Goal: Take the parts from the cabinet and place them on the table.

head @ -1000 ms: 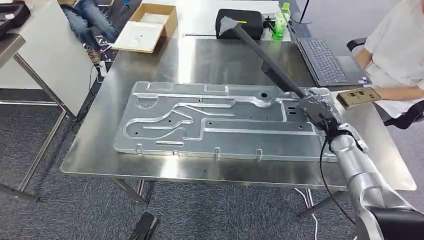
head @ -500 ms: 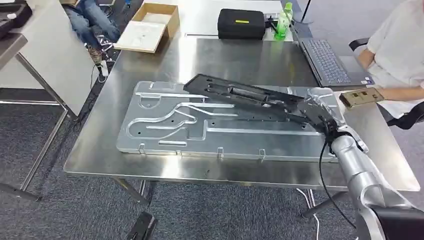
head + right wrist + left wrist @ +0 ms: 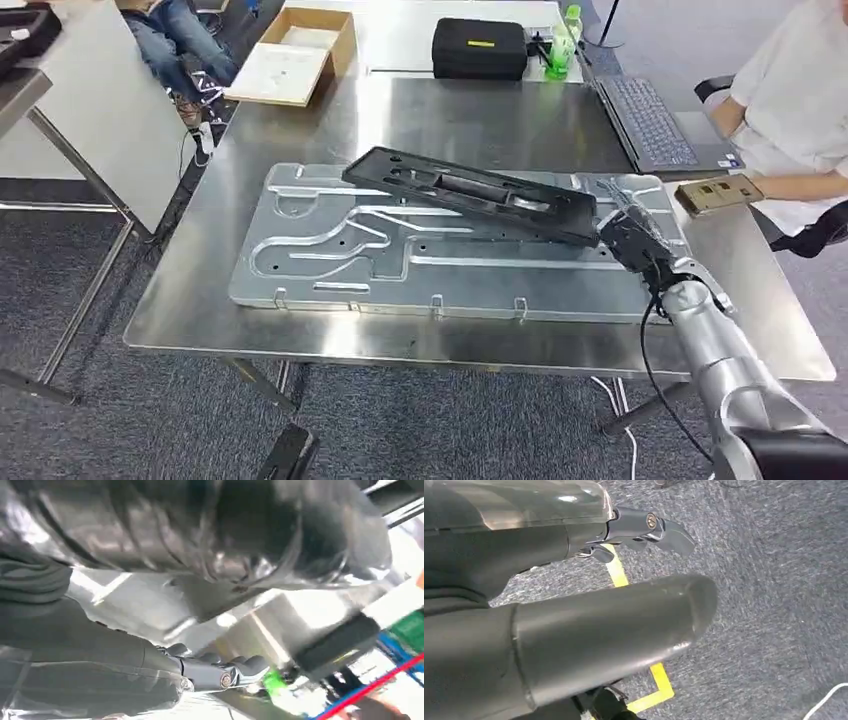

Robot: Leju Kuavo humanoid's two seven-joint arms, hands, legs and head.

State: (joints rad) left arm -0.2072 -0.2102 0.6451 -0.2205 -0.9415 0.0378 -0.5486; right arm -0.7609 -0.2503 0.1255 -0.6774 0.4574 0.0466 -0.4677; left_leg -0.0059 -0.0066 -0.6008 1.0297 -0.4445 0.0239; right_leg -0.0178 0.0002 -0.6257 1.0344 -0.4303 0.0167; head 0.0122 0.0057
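A long black plastic part point(image 3: 470, 192) lies slanted across the big silver stamped panel point(image 3: 330, 250) on the steel table point(image 3: 450, 115). My right hand point(image 3: 632, 240) is just off the part's right end at the panel's right edge. In the right wrist view my right thumb, shiny as if wrapped in film, sits close to the camera, and the fingers reach along beneath it. In the left wrist view my left hand point(image 3: 574, 630) hangs over grey carpet, fingers apart, holding nothing.
At the table's far end are a cardboard box point(image 3: 295, 55), a black case point(image 3: 478, 48) and a green bottle point(image 3: 562, 45). A laptop point(image 3: 650, 120) sits at the right, where a seated person point(image 3: 790, 110) holds a brown device point(image 3: 718, 192) near my right hand.
The black part has swung down and to the left, from pointing up and away toward the black case to lying low across the panel. My right hand has let go of its right end.
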